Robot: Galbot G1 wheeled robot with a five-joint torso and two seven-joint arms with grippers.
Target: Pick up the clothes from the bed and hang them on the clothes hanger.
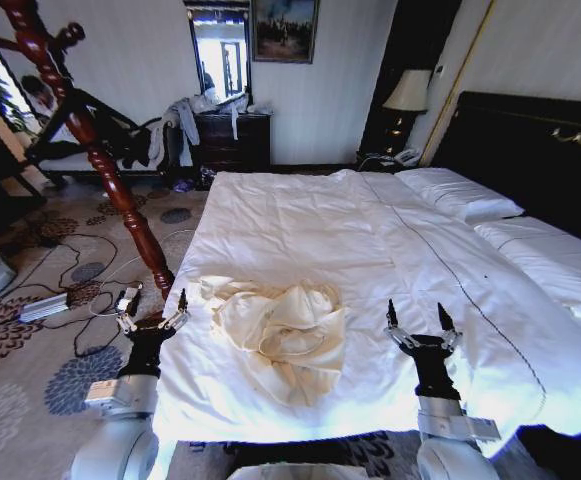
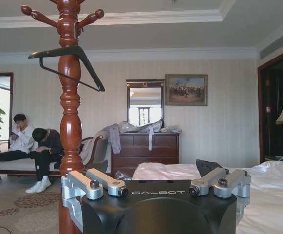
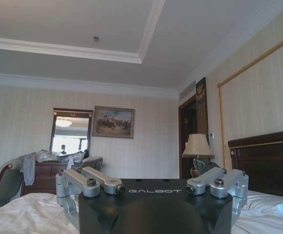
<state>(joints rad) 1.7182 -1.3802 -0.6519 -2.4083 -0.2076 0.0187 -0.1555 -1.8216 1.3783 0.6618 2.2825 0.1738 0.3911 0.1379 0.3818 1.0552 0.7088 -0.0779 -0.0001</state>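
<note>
The bed (image 1: 390,240) takes up most of the scene, white quilt smooth except for one spot. Near its foot edge lies the garment (image 1: 285,330), a cream heap, crumpled, untouched. That's the landmark. Off the bed's left side rises the stand (image 1: 100,150), a turned red-brown wooden post, and up near its top pegs hangs the hanger (image 2: 68,61), black and bare, nothing on it.

Now the tools. The left tool (image 1: 153,312) hovers just left of the garment, right at the bed's edge, fingers spread wide and holding nothing. The right tool (image 1: 421,325) sits to the garment's right, over the quilt, well apart from the cloth, likewise spread and empty.

So this looks like the very start: the pickup step, nothing grasped yet. The next move, I'd say, calls for one tool to come in over the heap and pinch a raised fold. Soft cloth will bunch and drag, so a firm bite near the collar or shoulder would help with the hanger.
</note>
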